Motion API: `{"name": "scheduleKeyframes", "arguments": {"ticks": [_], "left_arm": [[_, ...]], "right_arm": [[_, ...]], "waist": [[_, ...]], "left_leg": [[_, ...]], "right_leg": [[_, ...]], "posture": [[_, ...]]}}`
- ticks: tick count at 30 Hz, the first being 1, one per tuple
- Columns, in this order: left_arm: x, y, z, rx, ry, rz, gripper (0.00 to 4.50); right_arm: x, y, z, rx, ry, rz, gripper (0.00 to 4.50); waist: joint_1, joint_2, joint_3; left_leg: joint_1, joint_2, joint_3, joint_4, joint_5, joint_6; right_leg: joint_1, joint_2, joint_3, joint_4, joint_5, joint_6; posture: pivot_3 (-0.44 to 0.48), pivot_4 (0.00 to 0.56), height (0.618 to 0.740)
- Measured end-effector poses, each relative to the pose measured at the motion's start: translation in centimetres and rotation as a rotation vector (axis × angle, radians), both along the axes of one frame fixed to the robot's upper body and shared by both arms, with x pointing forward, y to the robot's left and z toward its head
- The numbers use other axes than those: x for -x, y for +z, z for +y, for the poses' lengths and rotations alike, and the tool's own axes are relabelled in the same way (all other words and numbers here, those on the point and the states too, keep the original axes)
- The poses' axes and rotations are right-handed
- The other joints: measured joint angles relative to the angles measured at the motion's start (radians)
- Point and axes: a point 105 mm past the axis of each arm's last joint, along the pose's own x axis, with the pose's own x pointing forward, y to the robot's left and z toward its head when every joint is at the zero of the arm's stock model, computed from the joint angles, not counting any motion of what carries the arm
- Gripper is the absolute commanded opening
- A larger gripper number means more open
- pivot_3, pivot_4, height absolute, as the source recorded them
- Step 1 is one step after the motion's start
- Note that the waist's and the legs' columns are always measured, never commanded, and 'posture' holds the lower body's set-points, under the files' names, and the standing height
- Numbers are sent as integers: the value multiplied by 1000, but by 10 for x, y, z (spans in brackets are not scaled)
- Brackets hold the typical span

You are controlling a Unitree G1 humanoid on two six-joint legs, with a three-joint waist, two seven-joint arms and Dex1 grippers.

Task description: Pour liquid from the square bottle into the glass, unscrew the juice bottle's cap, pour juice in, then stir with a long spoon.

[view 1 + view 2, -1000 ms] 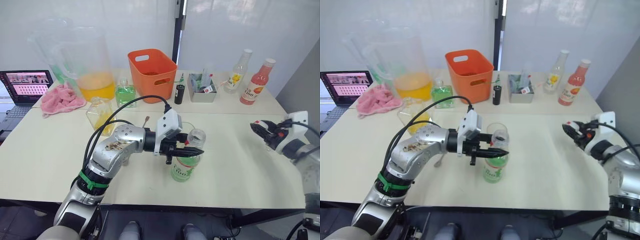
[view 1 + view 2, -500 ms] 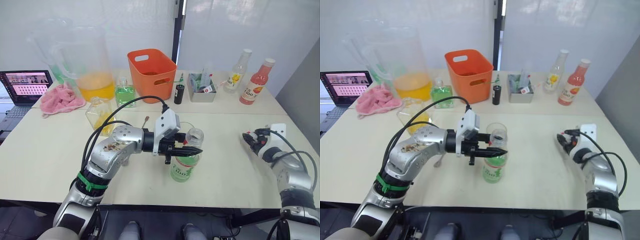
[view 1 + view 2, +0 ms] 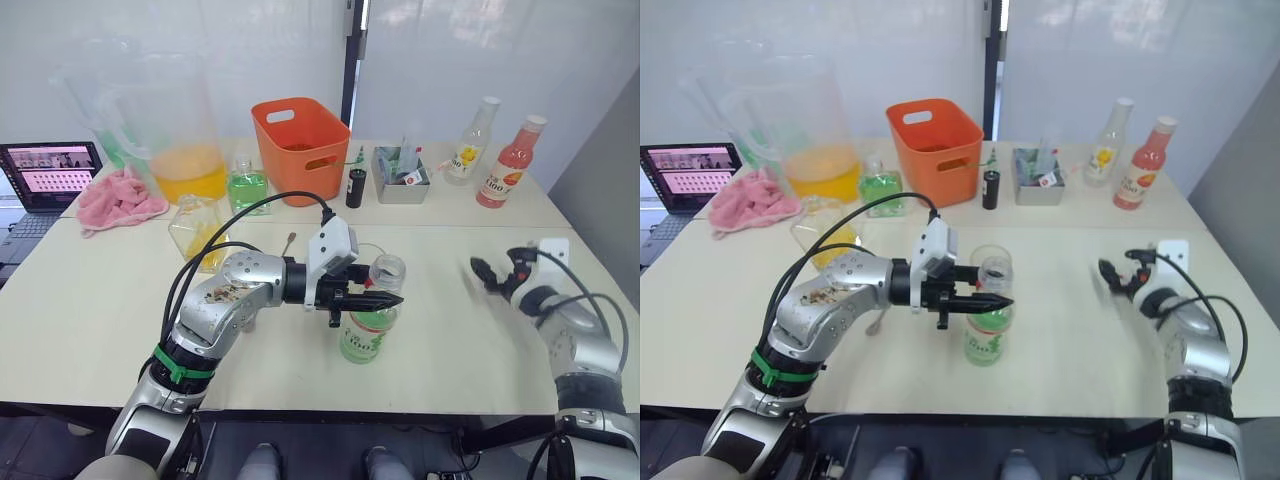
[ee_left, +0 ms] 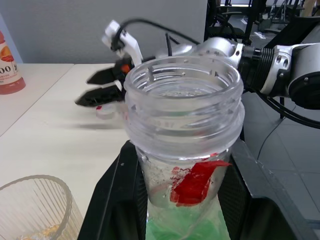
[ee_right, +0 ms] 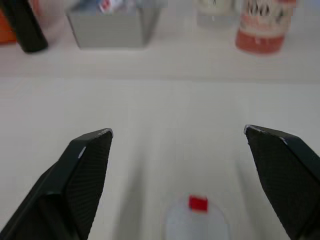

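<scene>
Cap (image 5: 196, 221) sits on the table under my wide-open right claw (image 5: 184, 156), parked out of the way for pouring. Left claw (image 3: 372, 300) is clamped around the open juice bottle (image 3: 370, 322) right beside the glass (image 4: 36, 211), so I reckon tipping's next.

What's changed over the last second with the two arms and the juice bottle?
The right tool has come in from the table's right edge toward the middle and lower; it is open, with the cap lying on the table between its fingers. The left tool stays clamped on the open juice bottle, beside the glass.
</scene>
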Motion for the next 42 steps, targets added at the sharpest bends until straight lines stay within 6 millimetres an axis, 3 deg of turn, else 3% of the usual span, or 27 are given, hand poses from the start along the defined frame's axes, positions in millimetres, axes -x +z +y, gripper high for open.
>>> {"name": "scheduleKeyframes", "arguments": {"ticks": [4, 8, 12, 17, 22, 30, 36, 42], "left_arm": [[-1, 1, 0, 13, 9, 24, 1433], [-4, 4, 6, 26, 36, 59, 1433], [0, 13, 18, 31, 50, 67, 1433], [-1, 40, 31, 92, 93, 54, 1433], [-4, 57, 57, 80, 169, 24, 1433], [-28, 81, 109, 78, 288, 31, 1433], [-39, 91, 122, 57, 293, -17, 1433], [-71, 93, 110, -13, 403, -266, 1433]], "right_arm": [[6, 27, 15, 20, 102, -24, 4472], [23, 49, 52, 61, 310, -27, 4472], [46, 61, 85, 80, 516, -34, 4472], [62, 69, 104, 85, 663, -27, 4472], [73, 72, 104, 113, 742, 8, 4472], [73, 75, 85, 160, 722, 31, 4472], [74, 73, 82, 164, 710, 24, 4472], [86, 63, 83, 168, 685, 35, 4472]], "waist": [[7, 0, 0], [4, 0, 0], [-4, 0, 1], [-4, 0, 1], [-5, 0, 1], [-8, -1, 1], [-7, -1, 1], [12, -1, 1]], "left_leg": [[0, 0, 0, 0, 0, 0], [-1, 0, 0, -2, 0, 0], [-1, 0, 0, -2, 0, 0], [-1, 0, 0, -1, 0, 0], [-1, 0, 0, -2, 0, 0], [-1, 0, 0, -2, 0, 0], [-1, 0, 0, -3, 0, 0], [-2, 0, 0, -2, 0, 0]], "right_leg": [[0, 0, 0, -1, 0, 0], [-2, 0, 0, 0, 0, -1], [-2, 0, 0, 0, -1, -1], [-1, 0, 0, 0, -1, -1], [-2, 0, 0, 0, -1, -1], [-2, 0, 0, 0, -1, -1], [-3, 0, 0, 0, -1, -1], [-3, 0, 0, -1, -1, -1]], "posture": [[0, 150, 740], [0, 150, 740], [0, 150, 740], [0, 150, 740], [0, 150, 740], [0, 150, 740], [0, 150, 740], [0, 150, 740]]}}
